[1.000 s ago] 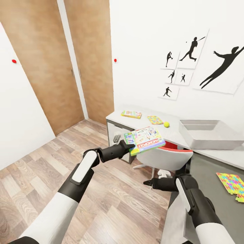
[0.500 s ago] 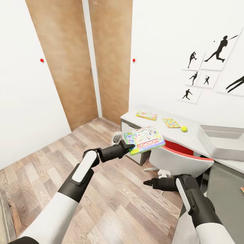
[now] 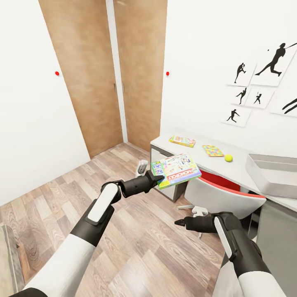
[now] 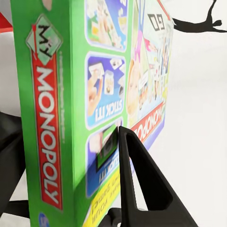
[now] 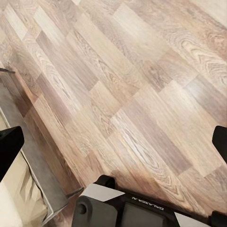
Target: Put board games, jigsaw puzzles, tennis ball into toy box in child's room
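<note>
The game box (image 4: 94, 109) pinched in the left end effector (image 4: 125, 142) reads "MY MONOPOLY" down its green edge, white letters on a red band. Its face also shows "MONOPOLY" beside the finger, plus "STICK IT!" and "GO". Small lettering on the right end effector (image 5: 113, 203) housing reads "GALAXEA".

The toy box (image 3: 272, 175) is cut off by the right edge of the head view; its far end is out of frame; the table (image 3: 243, 171) runs out of the same edge; the red chair (image 3: 225, 197) hides the table's underside; the Monopoly box (image 4: 71, 118) overruns the left wrist view's edges; the bed (image 5: 19, 198) shows one corner; print on the far game box (image 3: 182, 141) is too small to read.
</note>
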